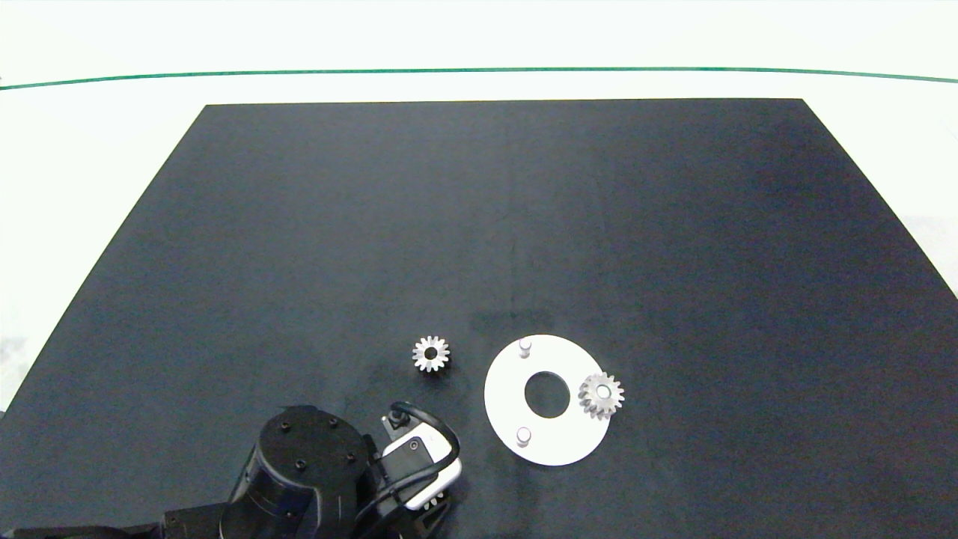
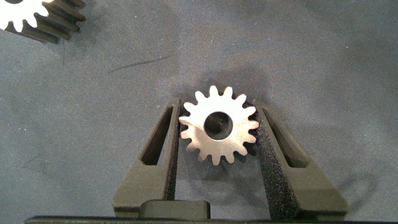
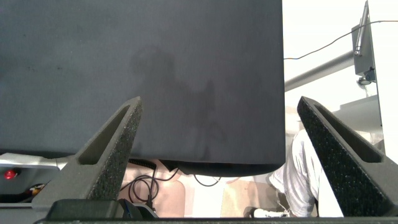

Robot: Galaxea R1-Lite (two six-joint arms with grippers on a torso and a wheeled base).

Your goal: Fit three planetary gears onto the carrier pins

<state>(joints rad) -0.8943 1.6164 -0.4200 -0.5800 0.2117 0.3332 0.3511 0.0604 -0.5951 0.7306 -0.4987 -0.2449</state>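
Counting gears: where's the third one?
Left wrist view: third gear sits between the left claw fingers on the mat, near-left of the disc; hidden in head view.

Your left arm (image 1: pixel 299 471): glossy black cylindrical wrist housing, small screws set around its flat end cap. Next to it, a white camera module (image 1: pixel 426 468) with a black cable (image 1: pixel 430 427) looped over it. Left gripper (image 2: pixel 217 134): two dark grey wedge fingers (image 2: pixel 155 158), black foam pads inside. Right gripper (image 3: pixel 217 112): same grey wedge fingers (image 3: pixel 109 146), coarse black foam facing.
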